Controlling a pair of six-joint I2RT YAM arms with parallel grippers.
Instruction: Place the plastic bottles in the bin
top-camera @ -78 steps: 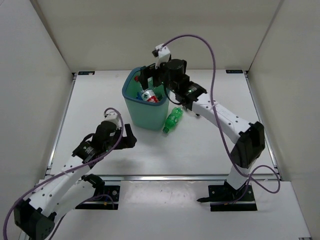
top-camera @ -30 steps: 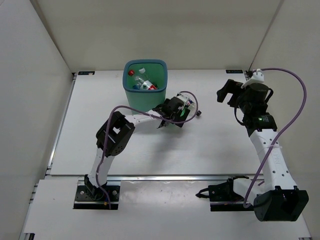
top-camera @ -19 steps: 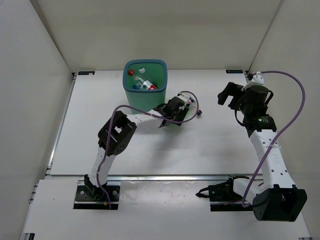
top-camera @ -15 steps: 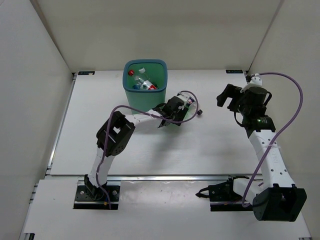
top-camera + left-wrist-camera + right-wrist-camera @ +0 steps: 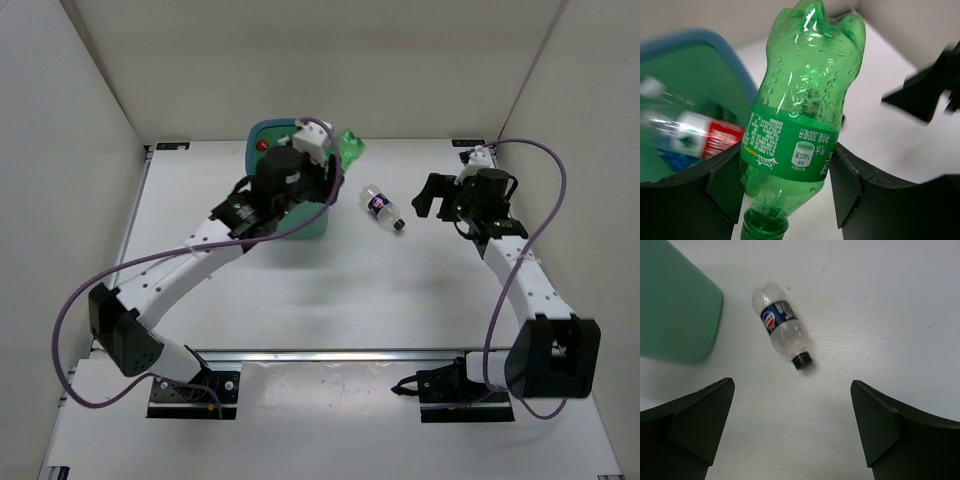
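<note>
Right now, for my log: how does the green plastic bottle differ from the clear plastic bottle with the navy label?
The green plastic bottle is clamped in the left gripper; the clear navy-label bottle lies free on the table. The green bottle is tinted; the clear bottle is colourless, black-capped. Both carry labels.

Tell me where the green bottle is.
In the top view, centre back: the green bottle is held in the left end effector, at the far right corner of the bin rim.
</note>
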